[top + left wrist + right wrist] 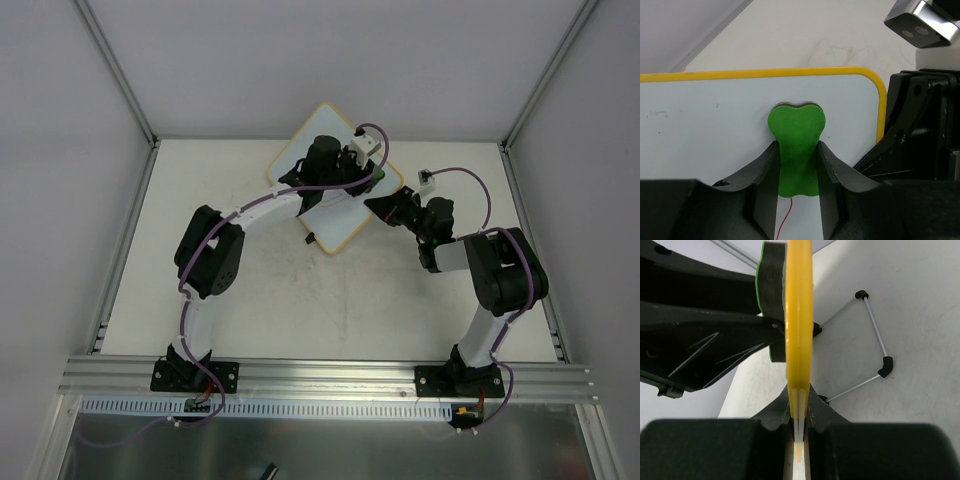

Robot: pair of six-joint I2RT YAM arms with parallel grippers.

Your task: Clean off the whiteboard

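- Left gripper (797,156) is clamped tight on the green eraser (796,132), fingers pinching its narrow waist, and the rounded head is pressed flat on the whiteboard (715,120).
- Right gripper (799,407) is closed too, and you've got it biting the board's yellow frame (799,315), seen dead edge-on from that wrist. It looks like a steadying hold while the other arm wipes.
- From the top view, the board sits toward the back of the table (300,300), turned corner-on like a diamond, with both arms reaching in over it.
- A wire stand (884,365) with black end caps sits just behind the board, on the side away from the eraser.
- Progress check: the stretch of white around the eraser reads clean, apart from a few faint specks off to the left.
- Not finished, though. A thin red marker line (784,222) runs down between your left fingers, just below the eraser's lower end.
- Much of the board is hidden under the left arm in the top view, so you can't call the rest clean from here.
- My read: mostly done, and your next stroke wants to pull back over that red line.
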